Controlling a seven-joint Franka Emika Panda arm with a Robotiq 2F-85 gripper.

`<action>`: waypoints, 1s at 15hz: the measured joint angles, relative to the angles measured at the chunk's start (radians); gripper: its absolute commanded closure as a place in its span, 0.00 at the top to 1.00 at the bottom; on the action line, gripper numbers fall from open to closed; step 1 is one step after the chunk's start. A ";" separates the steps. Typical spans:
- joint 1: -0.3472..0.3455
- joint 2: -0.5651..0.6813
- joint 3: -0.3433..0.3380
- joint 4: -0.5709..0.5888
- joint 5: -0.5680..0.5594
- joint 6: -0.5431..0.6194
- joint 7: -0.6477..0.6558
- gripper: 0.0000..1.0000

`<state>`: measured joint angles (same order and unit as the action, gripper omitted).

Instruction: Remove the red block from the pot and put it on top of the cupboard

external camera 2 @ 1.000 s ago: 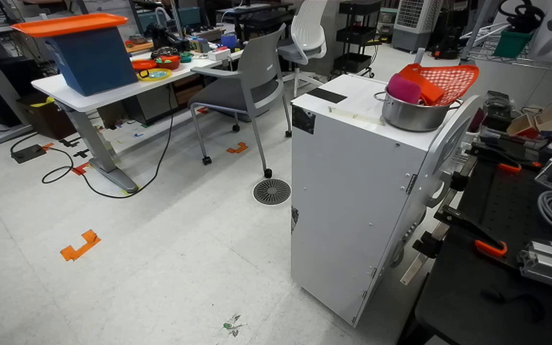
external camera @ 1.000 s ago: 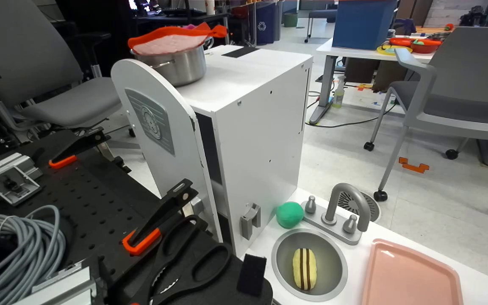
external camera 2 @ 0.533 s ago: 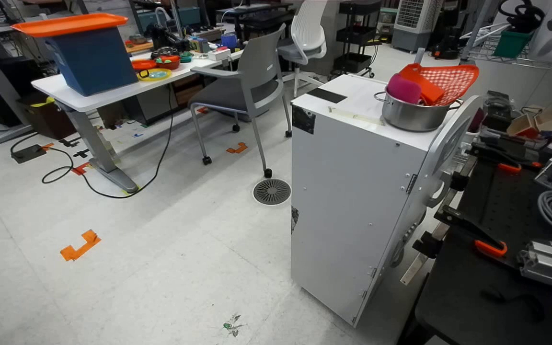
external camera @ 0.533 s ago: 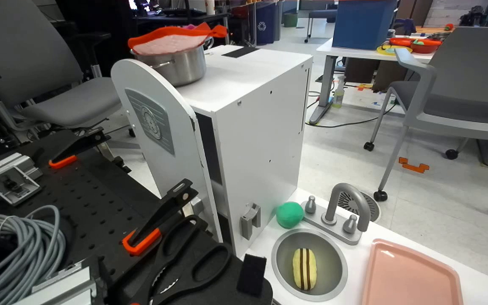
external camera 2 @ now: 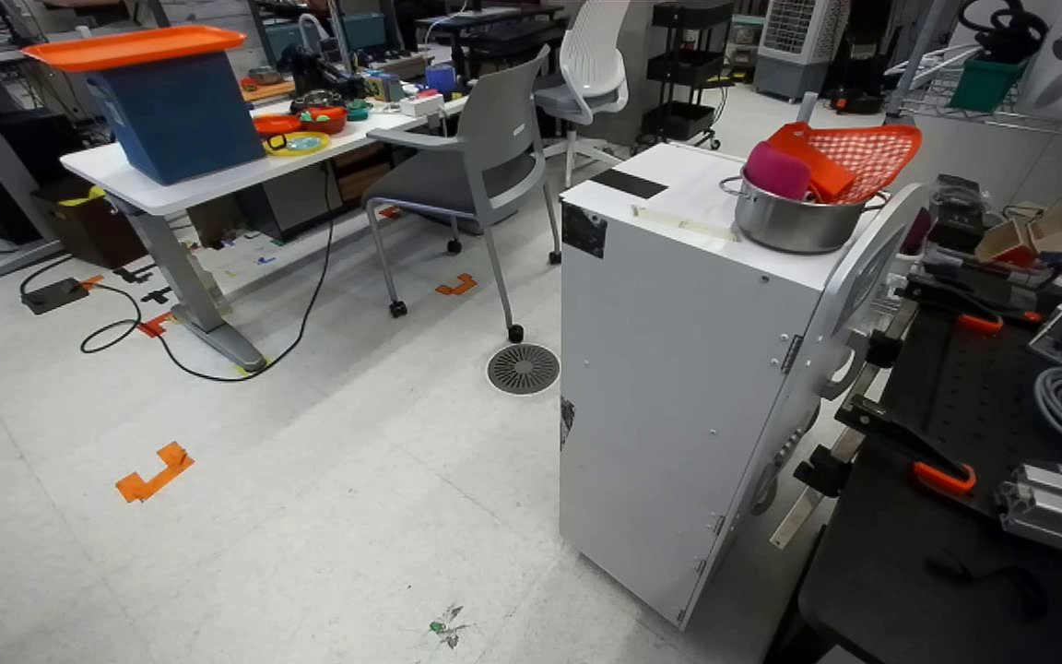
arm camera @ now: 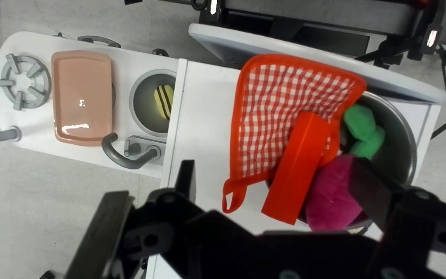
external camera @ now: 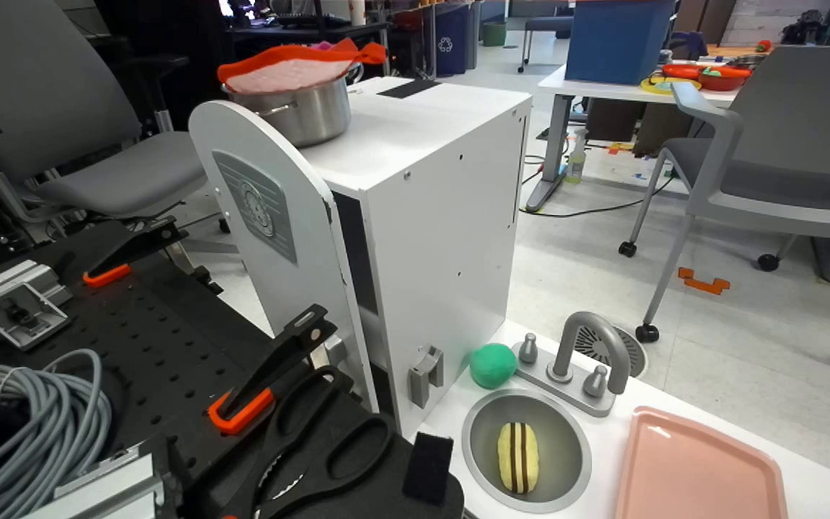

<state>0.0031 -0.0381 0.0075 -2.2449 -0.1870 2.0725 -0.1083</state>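
"Biggest first?"

"The cupboard [external camera: 444,238]. Its flat top is the goal, and the pot [external camera 2: 798,221] stands on it in both exterior views."

"What's over the pot?"

"A checked cloth [arm camera: 277,112], partly inside and spreading past the rim."

"And the claw [arm camera: 271,167]?"

"Only the wrist view shows it: fingers wide apart, nothing held."

"So where's our piece?"

"Below it, in the pot. A pink lump [arm camera: 331,193] sits just beside the block [arm camera: 298,166], which lies tilted over the cloth, one end sticking up past the rim."

"Which step, then?"

"The approach, I'd say; the grasp isn't made."

"Next?"

"Turn the fingers to straddle the block's narrow width, go down, and pinch it without catching cloth or lump. Then lift it over the rim and set it beside the pot."
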 measured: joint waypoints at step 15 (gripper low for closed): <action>0.014 0.000 0.021 -0.091 -0.002 0.195 -0.026 1.00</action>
<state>0.0168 -0.0379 0.0287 -2.3361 -0.1886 2.2679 -0.1340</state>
